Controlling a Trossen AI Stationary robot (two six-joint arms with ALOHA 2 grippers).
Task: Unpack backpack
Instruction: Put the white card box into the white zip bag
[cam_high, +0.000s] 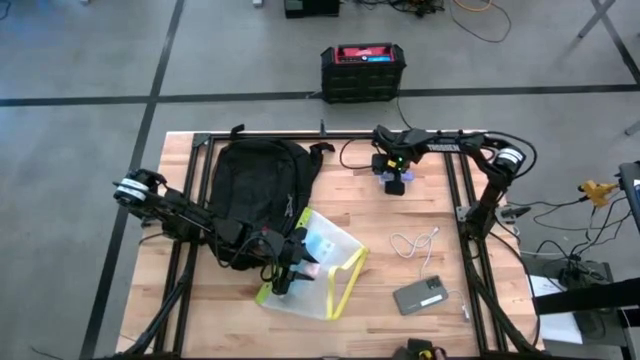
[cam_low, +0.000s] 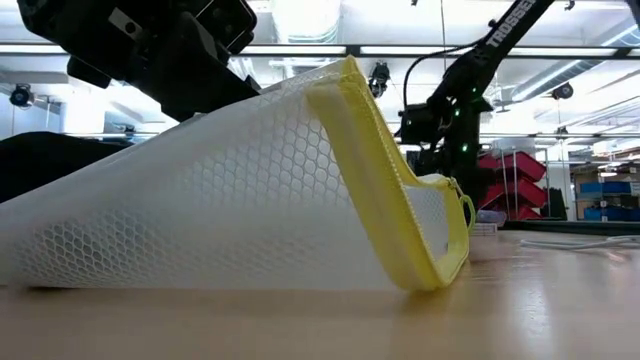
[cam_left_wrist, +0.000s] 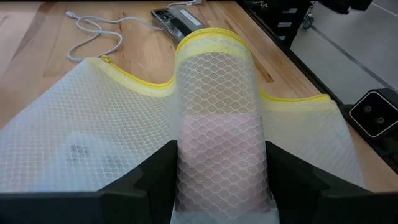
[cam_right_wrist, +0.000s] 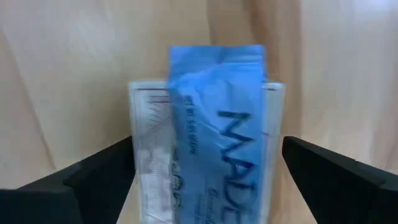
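The black backpack (cam_high: 258, 188) lies flat on the table's left half. Just right of its near end lies a clear mesh pouch (cam_high: 325, 262) with a yellow zip edge (cam_left_wrist: 137, 81); something pink shows inside it. My left gripper (cam_high: 288, 272) is shut on the pouch. At the far side of the table my right gripper (cam_high: 395, 182) is closed on a blue packet (cam_right_wrist: 217, 93) that lies against a clear flat box (cam_right_wrist: 144, 124). My left gripper pinches a raised fold of the mesh pouch (cam_left_wrist: 219, 155) between its two fingers (cam_left_wrist: 155, 180), several layers together. It comes low from the table's left. The pinched part arches up (cam_low: 330, 80) while the pouch's sides rest on the table. My right gripper has the blue packet and clear box between its two fingers (cam_right_wrist: 99, 180), which meet the box's two side edges (cam_right_wrist: 134, 143). The fingers point down from above. Whether the bundle rests on the table or is lifted, I cannot tell.
A white cable (cam_high: 415, 243) and a grey phone-like device (cam_high: 422, 295) lie on the table's right half. A hard black box with a red top (cam_high: 362, 68) stands on the floor beyond the far edge. Bare wood shows between the pouch and the cable.
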